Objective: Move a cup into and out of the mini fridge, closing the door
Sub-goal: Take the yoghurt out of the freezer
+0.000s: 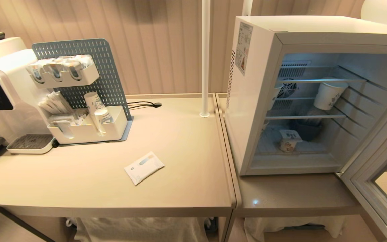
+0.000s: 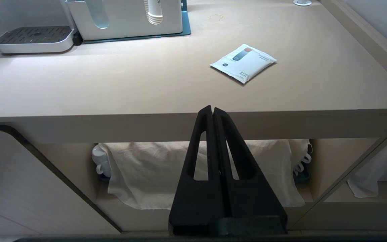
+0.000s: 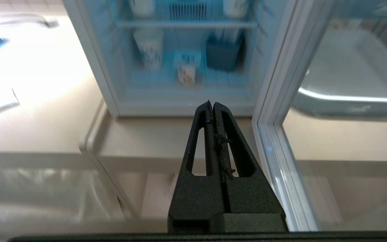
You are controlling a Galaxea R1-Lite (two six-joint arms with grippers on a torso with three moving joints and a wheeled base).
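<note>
The white mini fridge (image 1: 252,101) stands on the right table with its door (image 1: 378,188) swung wide open to the right. The cup (image 1: 288,140), a small white pot with a flat lid, sits on the fridge floor near the front; the right wrist view shows it as cup (image 3: 186,69). My right gripper (image 3: 211,103) is shut and empty, in front of the fridge opening, level with the table edge and short of the cup, with the door frame (image 3: 274,134) close beside it. My left gripper (image 2: 212,109) is shut and empty, low before the left table's front edge.
Taller paper cups (image 1: 328,95) rest on the fridge's wire shelves, and a dark bin (image 1: 309,129) stands behind the pot. On the left table lie a white sachet (image 1: 144,167), a pegboard organiser (image 1: 86,124) and a water dispenser (image 1: 2,97). A white pole (image 1: 205,60) rises between the tables.
</note>
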